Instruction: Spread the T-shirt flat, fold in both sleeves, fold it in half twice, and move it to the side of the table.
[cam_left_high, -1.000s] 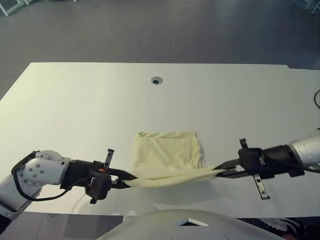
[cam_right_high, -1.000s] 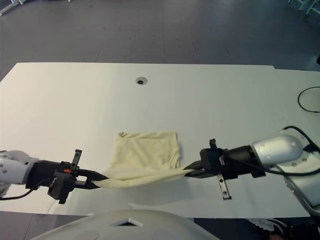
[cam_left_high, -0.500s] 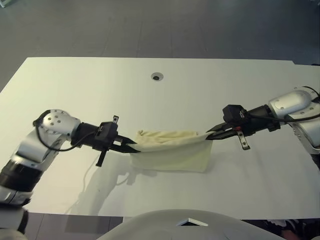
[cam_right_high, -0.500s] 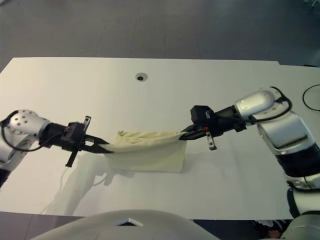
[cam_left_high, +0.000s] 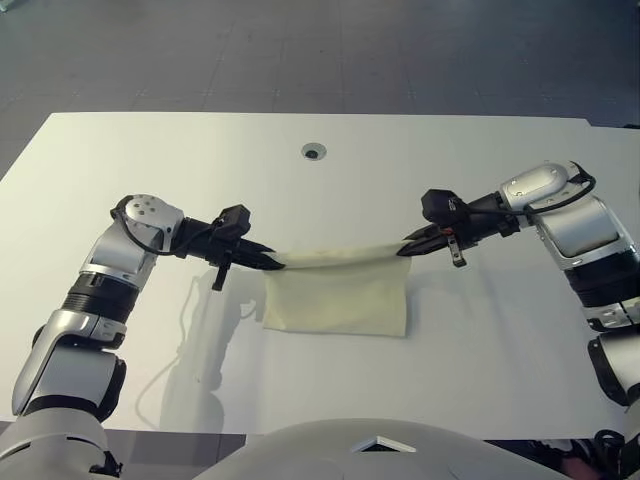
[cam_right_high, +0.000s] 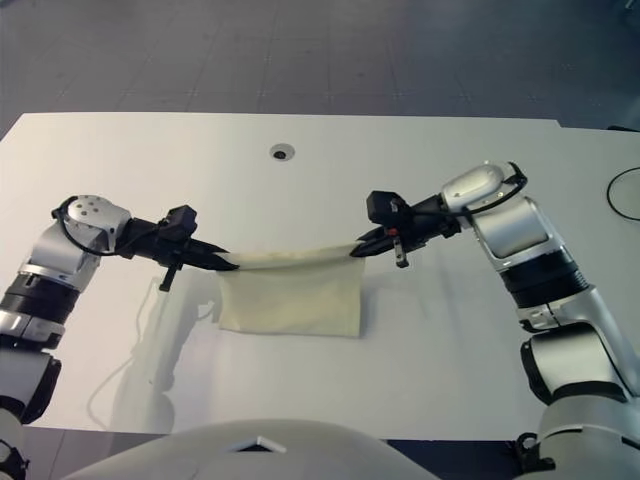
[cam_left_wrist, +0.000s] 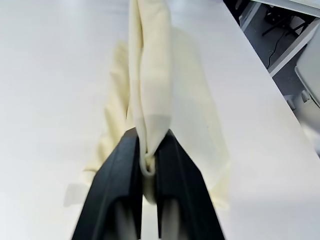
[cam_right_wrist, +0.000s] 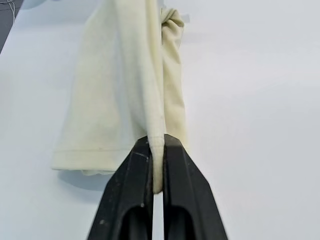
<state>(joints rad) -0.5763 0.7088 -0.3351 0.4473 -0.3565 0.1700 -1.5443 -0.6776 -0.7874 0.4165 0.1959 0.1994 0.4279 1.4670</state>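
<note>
A pale yellow T-shirt (cam_left_high: 338, 300), folded into a compact rectangle, sits near the middle of a white table (cam_left_high: 150, 160), a little toward 6 o'clock from the centre. Its 12 o'clock edge is lifted off the surface and drawn into a taut band that sags slightly. The rest of the cloth drops from that band, and its 6 o'clock edge rests on the table.

The left gripper (cam_left_high: 270, 264) is at the 9 o'clock end of the raised band, pinching that corner of the shirt. In the left wrist view its two black fingers (cam_left_wrist: 117, 180) are pressed together on a bunched fold of fabric. The right gripper (cam_left_high: 405, 250) is at the 3 o'clock end, level with the left one. Its black fingers (cam_right_wrist: 132, 190) also clamp a narrow fold of the cloth. The two arms come in from opposite sides, with the shirt stretched between them.

A small round cable hole (cam_left_high: 314, 152) lies in the tabletop at 12 o'clock from the shirt, well apart from it. A dark looped cable (cam_right_high: 625, 195) sits at the table's 3 o'clock edge.
</note>
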